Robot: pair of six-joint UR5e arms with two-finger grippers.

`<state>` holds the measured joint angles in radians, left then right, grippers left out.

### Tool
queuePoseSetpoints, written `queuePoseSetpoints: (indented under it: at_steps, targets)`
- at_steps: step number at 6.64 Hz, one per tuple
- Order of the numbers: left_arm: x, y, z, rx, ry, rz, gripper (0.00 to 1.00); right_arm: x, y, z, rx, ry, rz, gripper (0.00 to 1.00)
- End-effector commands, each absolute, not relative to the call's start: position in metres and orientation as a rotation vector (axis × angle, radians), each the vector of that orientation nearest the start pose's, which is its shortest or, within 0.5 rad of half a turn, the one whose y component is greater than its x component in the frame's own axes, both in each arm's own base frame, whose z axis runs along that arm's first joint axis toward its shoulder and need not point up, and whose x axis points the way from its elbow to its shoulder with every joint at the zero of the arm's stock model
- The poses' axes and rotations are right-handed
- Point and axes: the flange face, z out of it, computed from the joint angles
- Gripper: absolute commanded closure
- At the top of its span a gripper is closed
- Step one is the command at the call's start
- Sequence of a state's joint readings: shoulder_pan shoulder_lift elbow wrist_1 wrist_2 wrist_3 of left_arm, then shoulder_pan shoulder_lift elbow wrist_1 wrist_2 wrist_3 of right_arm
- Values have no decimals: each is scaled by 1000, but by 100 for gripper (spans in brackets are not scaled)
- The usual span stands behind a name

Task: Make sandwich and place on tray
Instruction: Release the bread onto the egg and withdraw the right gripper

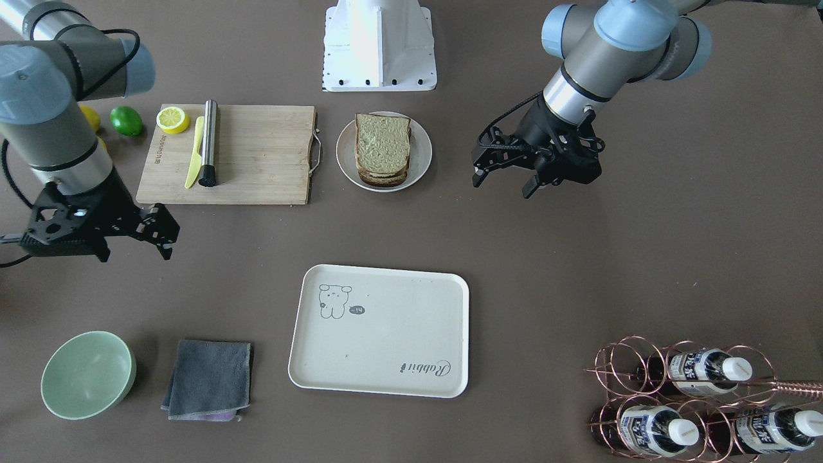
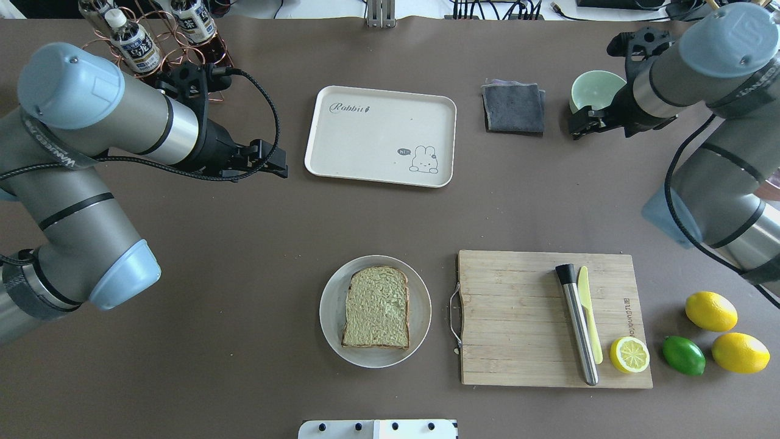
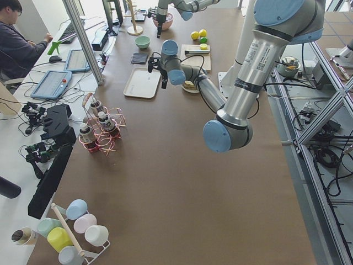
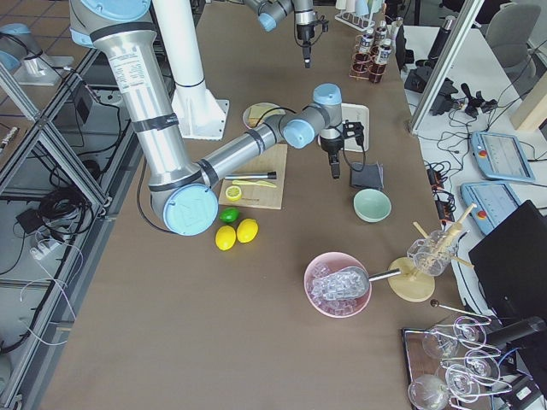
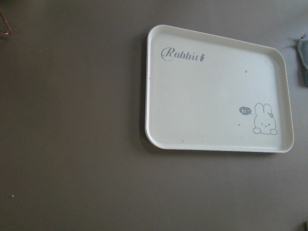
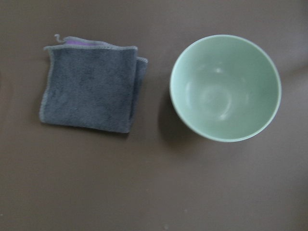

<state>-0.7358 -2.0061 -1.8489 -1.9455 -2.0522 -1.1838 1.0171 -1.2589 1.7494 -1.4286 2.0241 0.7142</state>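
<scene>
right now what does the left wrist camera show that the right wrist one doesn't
Left wrist only: the cream tray, bare, with a rabbit drawing. Right wrist only: the green bowl, empty. Both: the brown table and the grey cloth, whole in the right wrist view, only its edge at the left wrist view's right border.

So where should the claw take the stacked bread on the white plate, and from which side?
Come straight down and close on the sandwich across its two straight crust sides. It lies flat in the plate, whose raised rim would likely block a sideways approach. The left claw, open and empty, looks nearer.
</scene>
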Motion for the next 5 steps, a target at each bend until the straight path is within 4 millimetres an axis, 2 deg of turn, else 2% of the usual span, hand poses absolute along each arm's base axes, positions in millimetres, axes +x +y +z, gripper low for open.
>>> queuePoseSetpoints:
  at_steps: [1, 2, 3, 4, 5]
  targets:
    - [411, -445, 253, 171, 1135, -69, 3, -134, -587, 436, 224, -708, -120, 0]
    - [432, -425, 264, 177, 1132, -46, 3, -82, -586, 451, 224, -716, -157, 0]
    - [440, -417, 266, 155, 1137, -61, 3, -49, -579, 464, 216, -752, -176, 0]
    - [449, -407, 262, 135, 1149, -84, 3, -16, -562, 494, 217, -767, -204, 0]
    - [462, -393, 264, 126, 1151, -68, 3, 27, -531, 534, 218, -762, -209, 0]
